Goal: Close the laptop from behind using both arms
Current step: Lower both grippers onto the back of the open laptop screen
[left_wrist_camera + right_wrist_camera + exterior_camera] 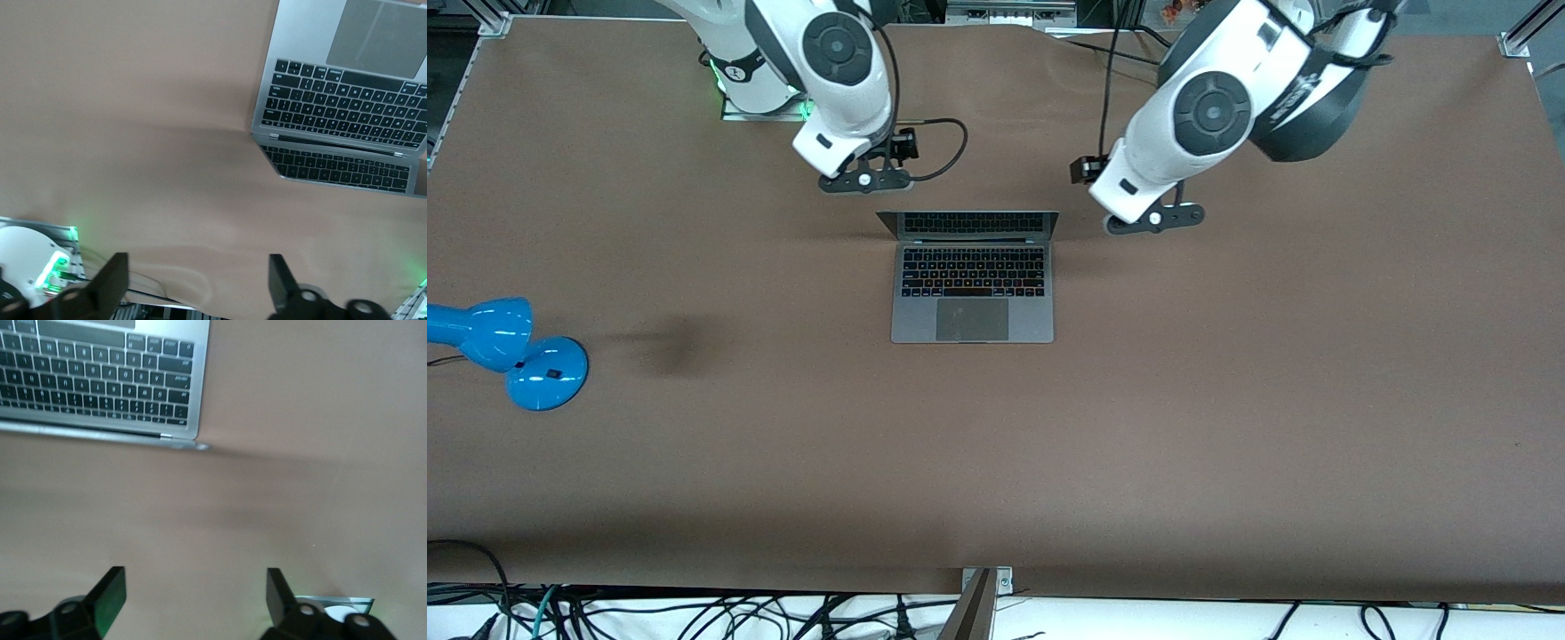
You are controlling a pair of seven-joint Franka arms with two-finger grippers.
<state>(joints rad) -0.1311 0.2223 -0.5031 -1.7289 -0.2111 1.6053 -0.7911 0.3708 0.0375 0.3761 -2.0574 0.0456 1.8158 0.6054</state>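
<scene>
Nearest the front camera, a bare stretch of the brown table (pixel 1138 444) is seen, and farther from it the space-grey laptop (pixel 972 293) lies open at the middle of the table, its trackpad toward the camera and its screen standing up at the edge closest to the robot bases. From the left wrist view the left gripper (pixel 197 280) is shown with its two black fingers (pixel 110 279) spread wide apart and nothing held between them; it hangs over bare table beside the laptop's (pixel 340 100) hinge corner toward the left arm's end of the table, without contact. In the front view the left gripper (pixel 1154 219) is seen just beside the raised screen's edge. The right gripper (pixel 195 599) is likewise parted, its fingers (pixel 112 593) wide and empty, over bare table beside the laptop's (pixel 100 380) hinge corner toward the right arm's end; in the front view the right gripper (pixel 866 181) is over the table close to the screen's top corner, apart from it. The keyboard is reflected in the dark screen. A blue desk lamp (pixel 511 351) lies at the right arm's end of the table, well apart from the laptop
</scene>
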